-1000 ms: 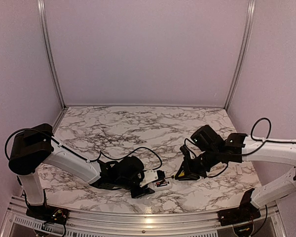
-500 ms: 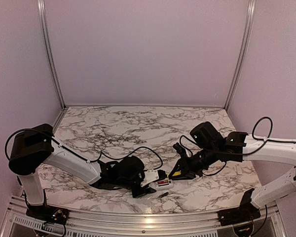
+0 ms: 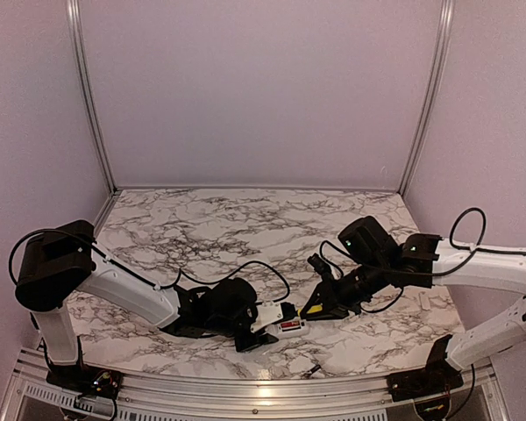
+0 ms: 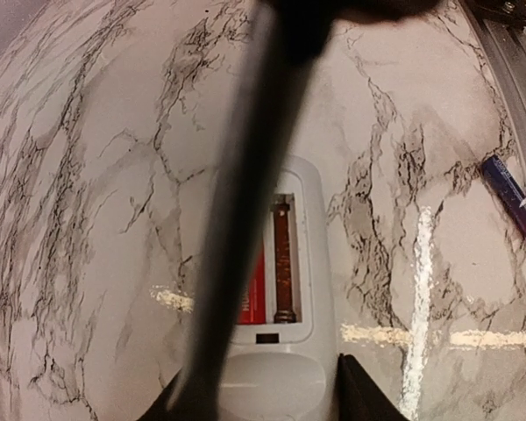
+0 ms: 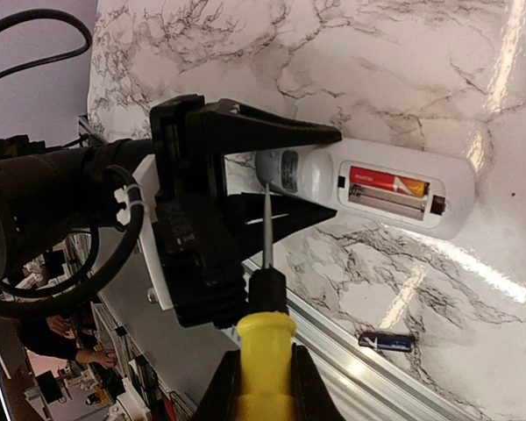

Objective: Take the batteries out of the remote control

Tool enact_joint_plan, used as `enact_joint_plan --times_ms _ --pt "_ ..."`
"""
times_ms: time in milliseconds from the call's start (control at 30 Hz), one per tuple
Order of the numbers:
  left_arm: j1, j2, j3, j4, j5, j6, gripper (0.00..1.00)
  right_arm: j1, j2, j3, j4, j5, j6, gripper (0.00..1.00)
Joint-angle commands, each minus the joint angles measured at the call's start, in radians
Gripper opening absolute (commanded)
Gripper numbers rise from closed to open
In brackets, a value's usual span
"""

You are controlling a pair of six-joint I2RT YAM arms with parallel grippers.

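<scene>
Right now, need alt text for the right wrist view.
White remote control lies back-up on the marble table, recess open, one red battery in one slot, the other empty. Left gripper clamps its end; right gripper holds a yellow-handled screwdriver, tip near the remote. A dark-blue cell lies loose by the table edge.

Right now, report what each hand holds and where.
Left hand: the remote control, by its battery-recess end. Right hand: the screwdriver, by its yellow handle.

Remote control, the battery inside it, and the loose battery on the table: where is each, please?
remote control [image 5: 320, 173], right wrist view, white back beside the recess.
battery in the remote [image 5: 373, 178], right wrist view, its red wrapping.
loose battery [image 4: 511, 195], left wrist view, middle of its dark wrapping.
</scene>
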Motion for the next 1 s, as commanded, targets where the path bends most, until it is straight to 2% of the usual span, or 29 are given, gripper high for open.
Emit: enact_joint_plan --times_ms 0,700,967 --pt "0.0 0.01 0.021 0.045 -0.018 -0.01 0.0 0.014 -0.026 0.036 -0.003 -0.019 -0.025 0.0" --pt "0.0 -0.041 -0.008 0.047 -0.021 0.008 0.0 0.002 -0.043 0.095 -0.172 0.12 -0.073 0.0" --pt "0.001 -0.095 -0.015 0.025 -0.085 0.052 0.0 -0.009 -0.077 0.154 -0.259 0.232 -0.106 0.0"
